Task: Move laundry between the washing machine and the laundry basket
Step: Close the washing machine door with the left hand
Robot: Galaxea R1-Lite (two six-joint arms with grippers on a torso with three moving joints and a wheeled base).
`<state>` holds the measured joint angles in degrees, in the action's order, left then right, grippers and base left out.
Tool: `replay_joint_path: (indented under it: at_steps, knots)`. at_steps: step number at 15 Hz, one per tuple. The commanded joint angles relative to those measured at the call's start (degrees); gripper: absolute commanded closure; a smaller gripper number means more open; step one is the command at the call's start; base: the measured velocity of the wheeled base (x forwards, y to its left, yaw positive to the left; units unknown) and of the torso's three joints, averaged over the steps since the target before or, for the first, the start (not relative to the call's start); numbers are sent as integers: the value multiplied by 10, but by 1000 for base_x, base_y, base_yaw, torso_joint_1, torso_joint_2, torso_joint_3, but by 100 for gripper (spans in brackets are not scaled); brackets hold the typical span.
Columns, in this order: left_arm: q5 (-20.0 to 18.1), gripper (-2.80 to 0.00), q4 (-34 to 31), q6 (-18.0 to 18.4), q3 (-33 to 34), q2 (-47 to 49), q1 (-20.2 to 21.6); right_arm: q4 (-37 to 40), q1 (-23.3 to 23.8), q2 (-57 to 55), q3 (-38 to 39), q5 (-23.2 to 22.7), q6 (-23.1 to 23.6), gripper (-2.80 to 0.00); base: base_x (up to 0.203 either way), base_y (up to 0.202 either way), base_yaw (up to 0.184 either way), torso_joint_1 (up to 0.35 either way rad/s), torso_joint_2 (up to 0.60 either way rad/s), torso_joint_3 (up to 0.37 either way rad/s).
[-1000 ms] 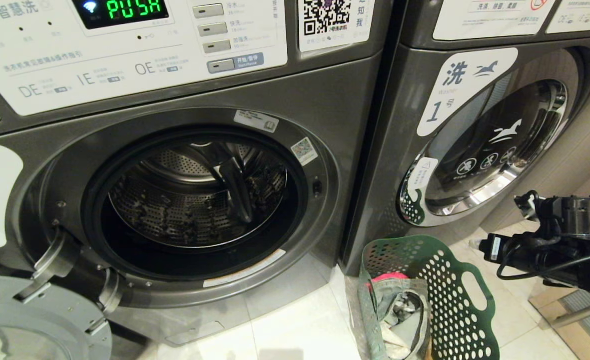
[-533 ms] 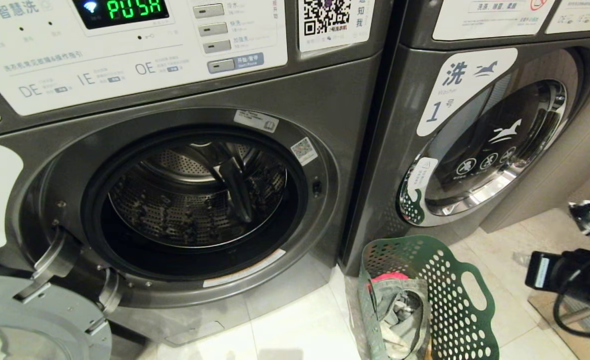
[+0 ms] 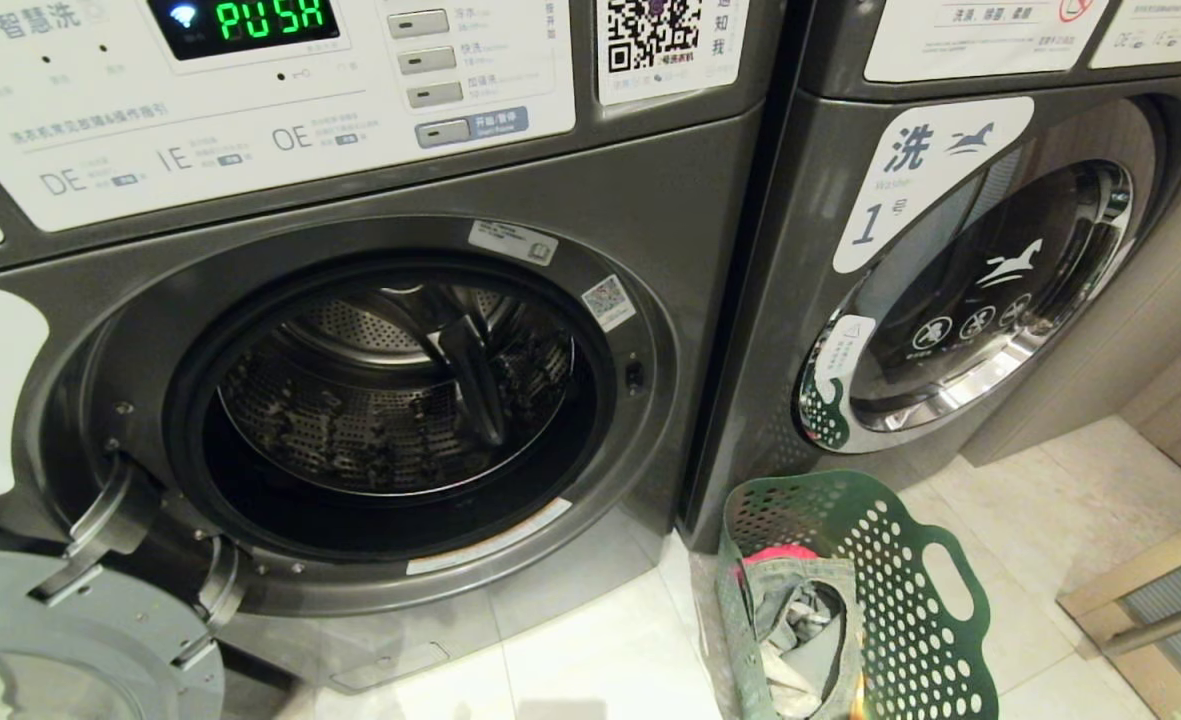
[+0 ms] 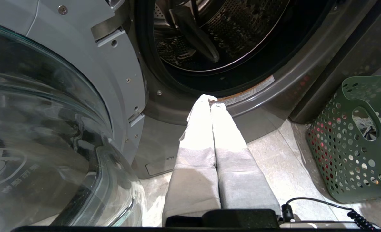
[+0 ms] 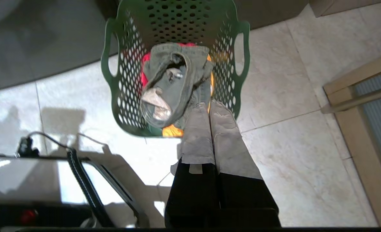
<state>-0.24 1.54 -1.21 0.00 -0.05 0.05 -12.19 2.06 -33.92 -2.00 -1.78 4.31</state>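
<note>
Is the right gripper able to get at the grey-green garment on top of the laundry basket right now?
Probably yes. The right gripper is shut and points toward the green laundry basket, whose top is open, and the grey-green garment lies uppermost with nothing over it. The gripper would have to open first.

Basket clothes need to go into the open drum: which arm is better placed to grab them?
Right, probably. The right claw is shut and points toward the green basket and its grey garment. The left claw, also shut, points at the drum opening, basket off to its side.
</note>
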Motion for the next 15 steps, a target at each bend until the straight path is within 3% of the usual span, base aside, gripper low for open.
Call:
replay_joint_path:
  at_steps: [1,5,10,15]
  knots:
    - [0,0,0,0,6,0,0,77,-1,172,11,0,15,0,0,0,0,0,0,0]
    - [0,0,0,0,6,0,0,138,-12,265,13,13,30,0,0,0,0,0,0,0]
    - [0,0,0,0,6,0,0,140,-16,339,13,10,31,0,0,0,0,0,0,0]
    - [0,0,0,-2,6,0,0,137,-16,339,15,9,31,0,0,0,0,0,0,0]
